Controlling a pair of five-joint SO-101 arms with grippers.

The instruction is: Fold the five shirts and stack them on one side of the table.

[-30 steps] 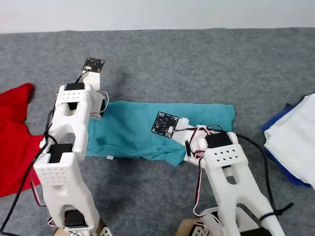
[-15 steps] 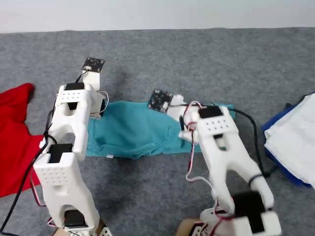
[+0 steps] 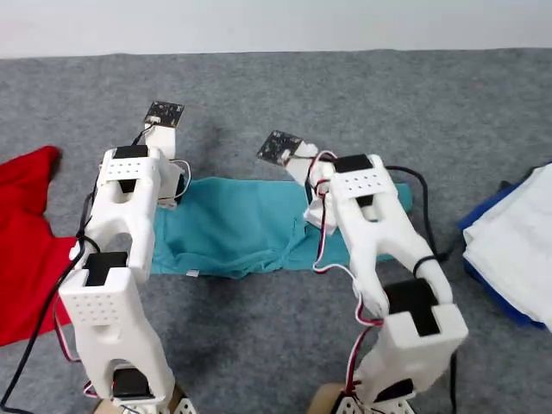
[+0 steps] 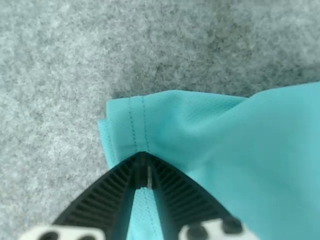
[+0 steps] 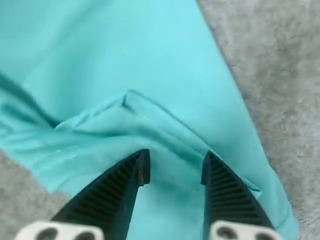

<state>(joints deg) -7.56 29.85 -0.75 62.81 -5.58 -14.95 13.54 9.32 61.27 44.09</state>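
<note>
A teal shirt lies folded into a long strip across the middle of the grey table. My left gripper is shut on the shirt's hemmed left end, pinching the fabric at a seam. In the high view the left arm stands over that end. My right gripper is open, its black ribbed fingers hovering just above a fold of the shirt. The right arm reaches over the shirt's right half in the high view.
A red shirt lies spread at the table's left edge. A stack of white and blue folded shirts sits at the right edge. Grey table surface stretches behind the teal shirt.
The right arm carried the shirt's near right flap away from the front edge and over the strip, then let go. The left arm kept still.
</note>
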